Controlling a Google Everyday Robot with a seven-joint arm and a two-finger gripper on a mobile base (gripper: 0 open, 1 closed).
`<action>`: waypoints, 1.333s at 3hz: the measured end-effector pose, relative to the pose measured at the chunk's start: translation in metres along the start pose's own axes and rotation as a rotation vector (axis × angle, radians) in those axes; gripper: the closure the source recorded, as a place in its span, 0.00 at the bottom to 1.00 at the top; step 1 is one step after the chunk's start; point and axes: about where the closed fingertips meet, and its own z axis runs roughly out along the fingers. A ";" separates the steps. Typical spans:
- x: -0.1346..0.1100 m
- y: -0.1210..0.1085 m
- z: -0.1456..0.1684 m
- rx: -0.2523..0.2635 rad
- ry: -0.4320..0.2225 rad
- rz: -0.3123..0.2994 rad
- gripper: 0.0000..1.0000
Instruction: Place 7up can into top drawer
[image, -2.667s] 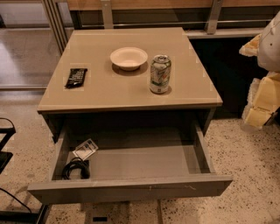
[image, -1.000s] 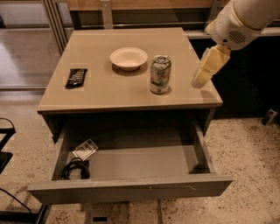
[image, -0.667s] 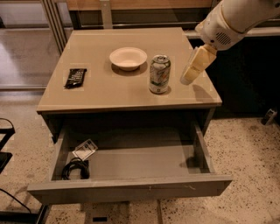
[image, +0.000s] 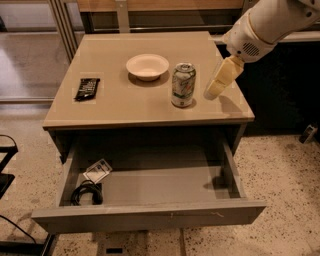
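Note:
The 7up can (image: 183, 85), white-silver with green and red markings, stands upright on the tan table (image: 120, 105) right of centre. My gripper (image: 214, 89), with cream-coloured fingers, hangs from the white arm at the upper right and sits just to the right of the can, a small gap apart from it. The top drawer (image: 150, 215) is pulled open below the table's front edge, with its grey front toward the camera.
A white bowl (image: 147, 66) sits left of the can. A black packet (image: 87, 88) lies at the table's left. Inside the drawer's left end lie a small packet (image: 98, 171) and a coiled black cable (image: 86, 194). Speckled floor surrounds the table.
My arm has come in from the right and the gripper has moved leftward and down, closer to the can. The can, bowl and drawer have not moved.

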 end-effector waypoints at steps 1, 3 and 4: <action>0.004 -0.002 0.020 -0.033 -0.027 0.044 0.00; -0.002 -0.010 0.044 -0.058 -0.099 0.085 0.00; -0.007 -0.012 0.053 -0.068 -0.128 0.093 0.00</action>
